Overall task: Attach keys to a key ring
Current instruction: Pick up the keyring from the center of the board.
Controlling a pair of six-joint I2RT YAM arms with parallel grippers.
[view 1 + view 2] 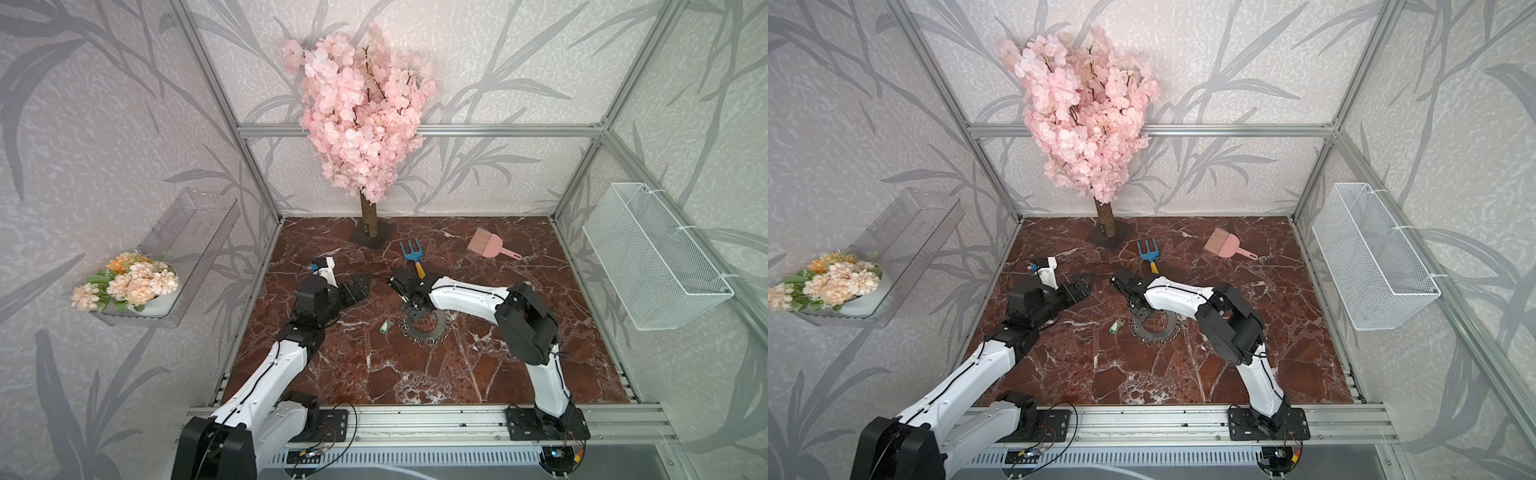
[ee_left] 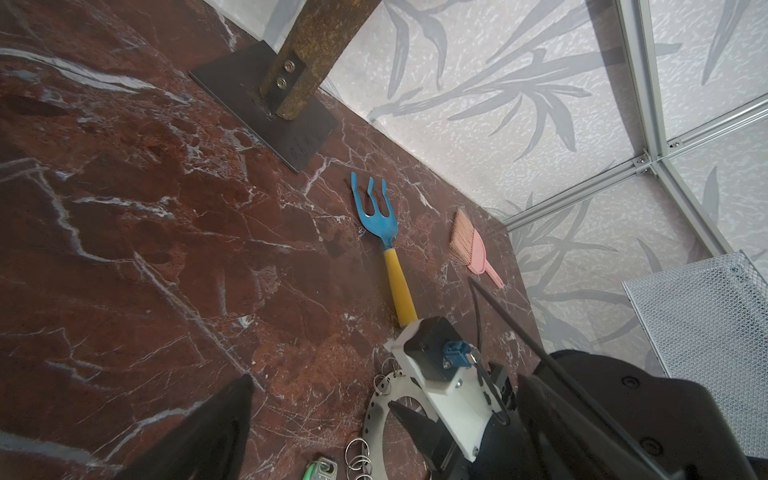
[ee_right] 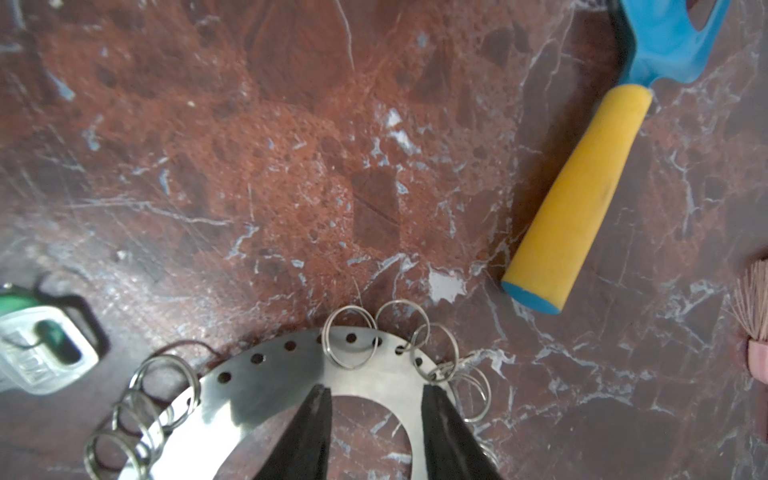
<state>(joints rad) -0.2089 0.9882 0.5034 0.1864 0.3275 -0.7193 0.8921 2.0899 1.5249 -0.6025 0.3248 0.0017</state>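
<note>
1. Step in hand: approach to the ring. The right gripper (image 3: 376, 395) sits low over the key ring, a flat grey metal disc fringed with small silver split rings (image 3: 270, 386). Its jaws stand partly spread at the disc's inner rim and pinch nothing. Contact with the disc cannot be confirmed.
2. The small silver key with a pale green plastic tag (image 1: 385, 326) lies on the red marble tabletop (image 1: 415, 374), just beside the disc.
3. The left gripper (image 1: 359, 287) hangs beyond the key, jaws spread wide and empty.
4. Next move, as judged: 1 gripper steadies a split ring and the other lifts the key. The flat key calls for a low, precise pinch.
5. Obstructions: the blue-and-yellow plastic garden fork (image 1: 410, 251) lies close behind the right wrist. The pink hand brush (image 1: 488, 245) and the blossom tree's base (image 1: 371, 232) stand well apart.
</note>
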